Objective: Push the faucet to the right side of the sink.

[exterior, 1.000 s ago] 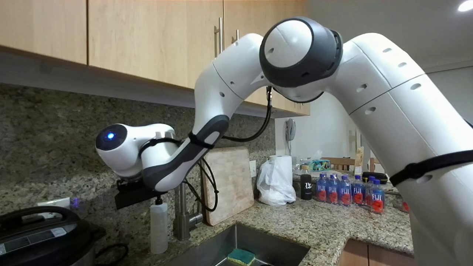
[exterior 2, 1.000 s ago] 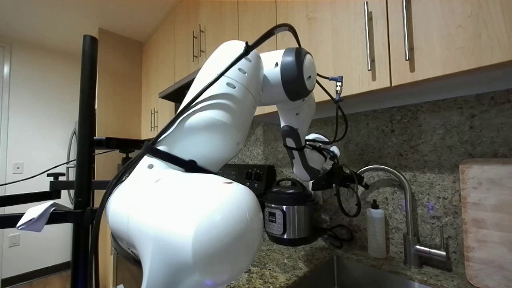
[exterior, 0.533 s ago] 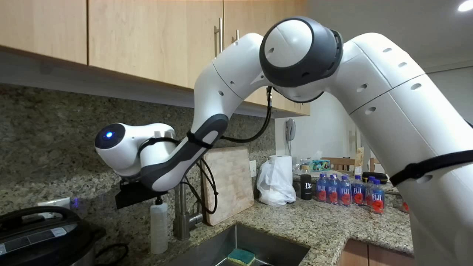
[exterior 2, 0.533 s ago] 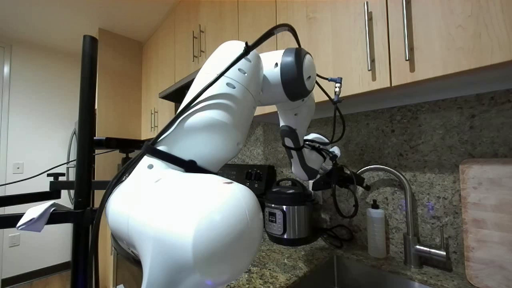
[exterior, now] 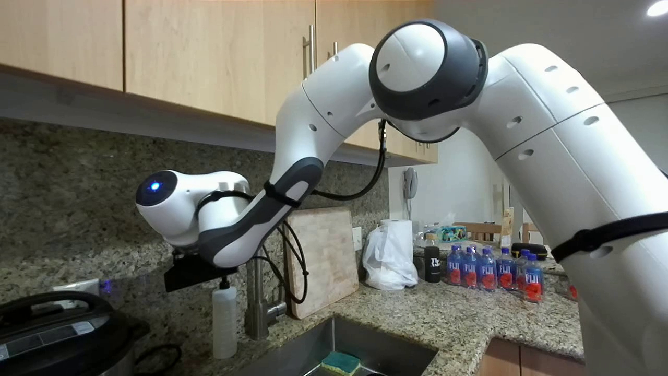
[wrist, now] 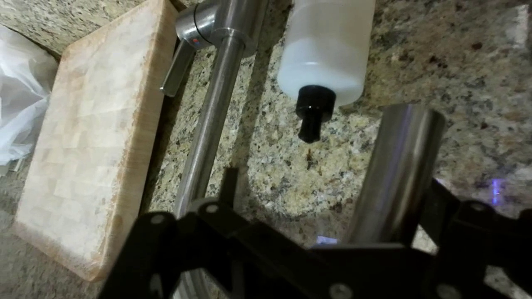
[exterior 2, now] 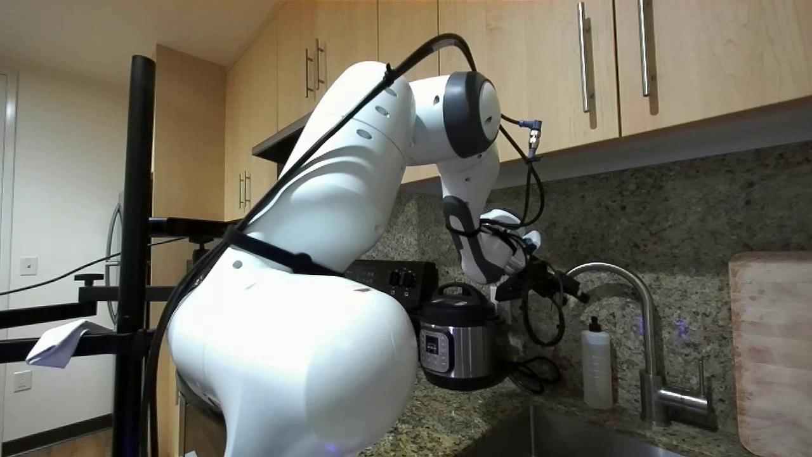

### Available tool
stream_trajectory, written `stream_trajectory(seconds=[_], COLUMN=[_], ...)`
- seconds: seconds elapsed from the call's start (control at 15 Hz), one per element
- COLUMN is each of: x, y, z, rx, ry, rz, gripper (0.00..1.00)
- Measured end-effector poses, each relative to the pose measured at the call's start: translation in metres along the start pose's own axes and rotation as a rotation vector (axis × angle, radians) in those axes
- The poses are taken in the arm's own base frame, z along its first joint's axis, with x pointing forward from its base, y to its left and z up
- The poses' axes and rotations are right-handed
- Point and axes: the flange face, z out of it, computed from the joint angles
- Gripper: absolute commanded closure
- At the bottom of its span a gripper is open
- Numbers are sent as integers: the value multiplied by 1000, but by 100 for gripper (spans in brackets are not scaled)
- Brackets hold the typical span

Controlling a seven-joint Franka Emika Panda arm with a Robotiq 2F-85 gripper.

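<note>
My gripper (wrist: 332, 182) is up by the bent top of the faucet (exterior 2: 648, 336), and its two black fingers (wrist: 229, 185) are spread wide apart. In the wrist view the shiny end of the spout (wrist: 399, 166) shows in the gap, close to the finger on the right of the picture — I can't tell if they touch. My other finger shows between that spout end and the faucet's long straight neck (wrist: 210, 124). The faucet stands upright behind the sink (exterior: 386, 342), on the speckled stone counter (exterior: 396, 303), and its spout bends over toward the side with the black and silver cooker (exterior 2: 466, 349). In an exterior view my arm (exterior: 308, 125) hides the top of the faucet, so just the low part and its handle (exterior: 275, 309) show there. A whitish soap bottle (exterior 2: 596, 371) with a black top stands near the faucet, below the bend. On the faucet's other side a wooden board (exterior: 326, 256) leans on the wall (exterior: 78, 209). A green and yellow sponge (exterior: 341, 363) lies in the sink. Well away from me — down the counter — are a white plastic bag (exterior: 389, 263) and some water bottles (exterior: 488, 271).
</note>
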Motion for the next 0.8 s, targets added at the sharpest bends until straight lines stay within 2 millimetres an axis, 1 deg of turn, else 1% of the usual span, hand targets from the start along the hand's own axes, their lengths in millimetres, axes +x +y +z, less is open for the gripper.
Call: stream_trajectory(seconds=[0.27, 0.8], x=[3, 1], y=[12, 16], z=[-1, -3], rx=[-30, -36], ry=[-6, -13], rz=[20, 48], gripper=[0, 0])
